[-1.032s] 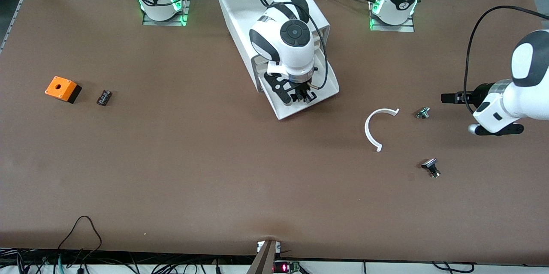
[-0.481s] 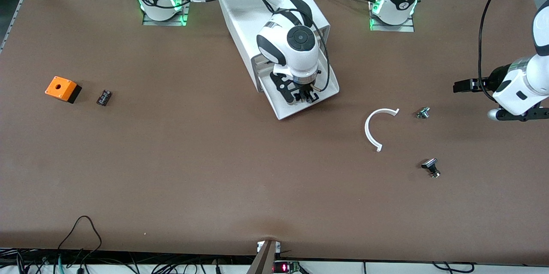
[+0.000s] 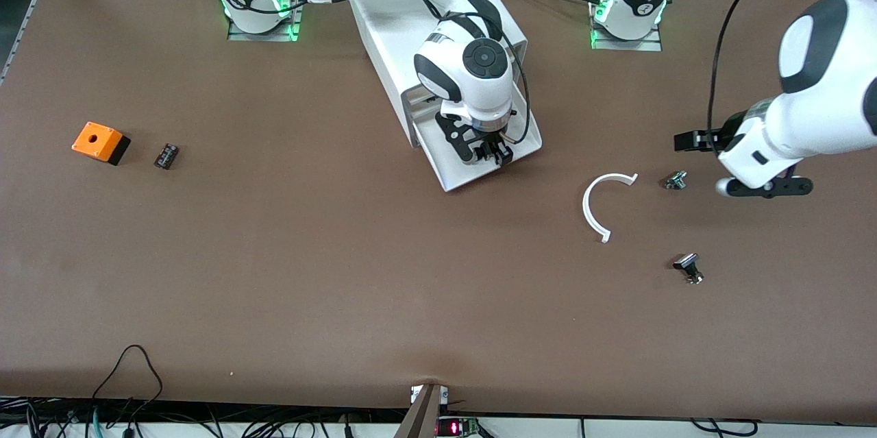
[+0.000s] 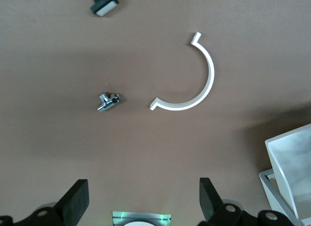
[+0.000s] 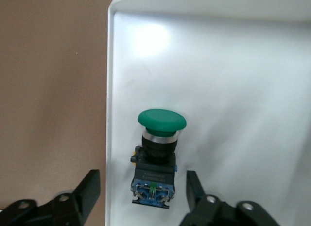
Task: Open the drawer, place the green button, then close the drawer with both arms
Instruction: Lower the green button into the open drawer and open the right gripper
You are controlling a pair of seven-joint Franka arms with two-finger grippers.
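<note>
Working across the counter [image 3: 274,273] from the right arm's end, you have an orange box [image 3: 100,142] and a small dark part [image 3: 166,155] lying well apart from the action, then the white cabinet [image 3: 411,20] at the middle with its drawer [image 3: 458,176] pulled out toward the front camera. The right tool [image 3: 488,155] hangs just above that open drawer; in the right wrist view its fingers [image 5: 83,193] are spread wide with nothing between them, and the button [image 5: 158,155] lies on the drawer floor close to one side wall, green cap pointing away from the fingers. I read the placing step as done, so your next move is to lift the right tool clear and get the drawer pushed shut, square to the cabinet so it doesn't jam. Toward the left arm's end lie a white curved strip [image 3: 601,203] and two small silvery parts [image 3: 675,180]. The left tool [image 3: 687,141] hovers over the counter just beside the upper one, fingers [image 4: 75,201] wide apart and empty.
</note>
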